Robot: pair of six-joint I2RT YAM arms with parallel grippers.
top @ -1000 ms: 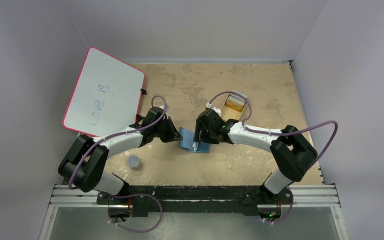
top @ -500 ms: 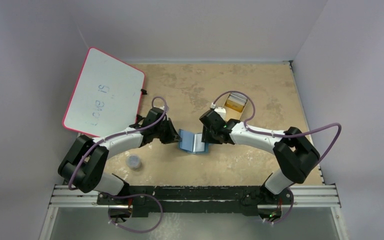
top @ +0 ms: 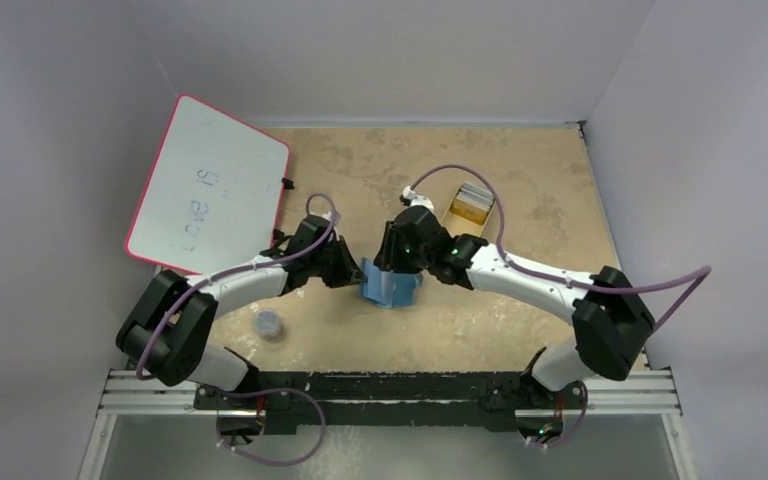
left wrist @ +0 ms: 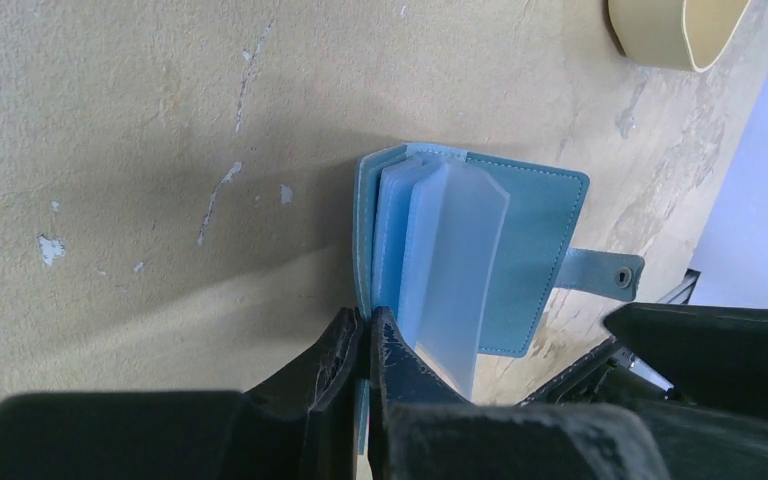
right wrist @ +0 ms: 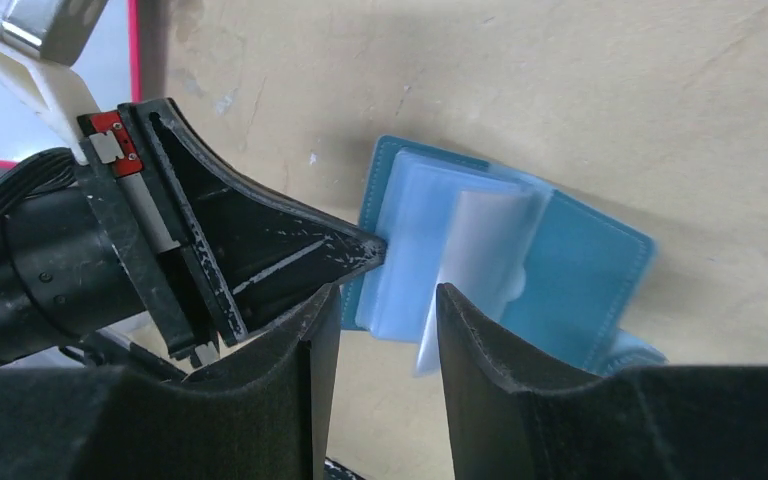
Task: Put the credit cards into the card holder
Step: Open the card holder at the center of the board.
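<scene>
The blue card holder (top: 390, 288) lies open on the table, its clear pockets (left wrist: 445, 260) fanned up. My left gripper (left wrist: 365, 330) is shut on the holder's left cover edge (left wrist: 365, 240) and pins it. My right gripper (right wrist: 385, 300) hovers over the holder (right wrist: 580, 270), jaws open. One loose clear pocket (right wrist: 475, 240) stands just inside its right finger and nothing is clamped. The credit cards (top: 470, 204), orange-yellow, sit stacked in the beige tray (top: 452, 222) behind the right wrist.
A pink-rimmed whiteboard (top: 210, 185) lies at the back left. A small round grey cap (top: 269, 323) sits near the left arm's base. The tray's rim (left wrist: 675, 45) shows at the top right of the left wrist view. The holder's strap (left wrist: 600, 272) sticks out to the right.
My right gripper has swung left from beside the holder to above its pockets, and its jaws have narrowed. The left gripper keeps its hold in place.
</scene>
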